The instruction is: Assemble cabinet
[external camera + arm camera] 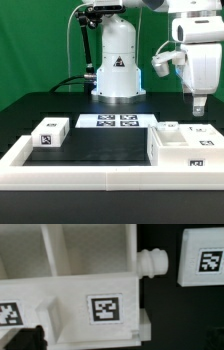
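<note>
The cabinet (178, 148), a big white hollow block with compartments and marker tags, lies at the exterior view's right front. My gripper (200, 103) hangs above its far right part, clear of it. In the wrist view the cabinet (70, 291) fills most of the picture, with a tag on its wall and a round white peg (152, 262) sticking out of its side. The gripper (118, 340) is open and empty, with one dark finger (27, 339) at the picture's edge; the other is hard to tell from the black table.
A small flat white tagged block (50, 133) lies at the exterior view's left. Another tagged block (205, 259) lies just past the cabinet's peg. The marker board (115, 121) lies before the robot base (117, 65). A low white rim (90, 176) frames the table.
</note>
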